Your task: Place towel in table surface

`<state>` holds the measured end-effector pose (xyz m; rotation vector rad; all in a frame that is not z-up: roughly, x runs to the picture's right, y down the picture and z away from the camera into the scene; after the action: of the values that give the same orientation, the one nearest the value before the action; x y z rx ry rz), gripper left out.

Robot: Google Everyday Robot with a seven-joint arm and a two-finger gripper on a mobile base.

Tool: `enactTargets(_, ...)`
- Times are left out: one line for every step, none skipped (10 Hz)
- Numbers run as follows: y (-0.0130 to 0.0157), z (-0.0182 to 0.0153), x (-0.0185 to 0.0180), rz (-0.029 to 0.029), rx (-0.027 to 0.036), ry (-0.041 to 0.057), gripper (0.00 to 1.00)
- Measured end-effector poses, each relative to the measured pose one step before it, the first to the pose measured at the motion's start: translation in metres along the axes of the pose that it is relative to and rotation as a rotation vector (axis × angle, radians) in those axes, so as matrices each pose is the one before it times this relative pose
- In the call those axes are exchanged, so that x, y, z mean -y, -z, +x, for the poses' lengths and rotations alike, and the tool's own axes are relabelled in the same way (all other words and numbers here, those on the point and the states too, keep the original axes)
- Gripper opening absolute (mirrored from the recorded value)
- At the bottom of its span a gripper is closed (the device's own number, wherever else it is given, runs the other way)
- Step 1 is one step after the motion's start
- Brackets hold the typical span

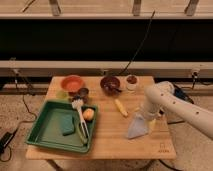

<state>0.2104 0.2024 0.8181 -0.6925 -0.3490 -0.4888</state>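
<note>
While beneath gripper (144,118), towel (135,129) lengthwise, narrow end rearward.

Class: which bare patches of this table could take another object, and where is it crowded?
Bare wood lies between the green tray and the towel, down to the front edge. The back row, orange bowl to dark bowl, is crowded. The pincer sits at the towel's top.

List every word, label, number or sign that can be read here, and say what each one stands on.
No text can be read anywhere in the camera view.
Small dark mark near the front right corner of the table: too blurred to read.
Gripper, at the top edge of the towel on the table's right side: no lettering visible.
</note>
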Motion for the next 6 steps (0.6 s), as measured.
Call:
enactTargets(-0.00476, 0.00180, 0.00158, -0.00312, -0.00161, 0.00099, 0.80)
enactTargets(-0.00342, 0.00151, 0.00100, -0.00041, -0.00034, -0.00064, 0.80)
enactTargets(-0.00275, 0.00141, -0.00014, -0.00124, -0.00081, -0.00092, 0.80)
enactTargets(-0.00539, 0.00229, -0.00028, -0.00176, -0.00077, -0.00070, 0.80)
enactTargets(-0.00262, 0.00071, -0.00053, -0.00154, 0.00044, -0.00038, 0.80)
enactTargets(-0.00451, 0.00168, -0.00128, -0.00338, -0.00017, -0.00142, 0.80)
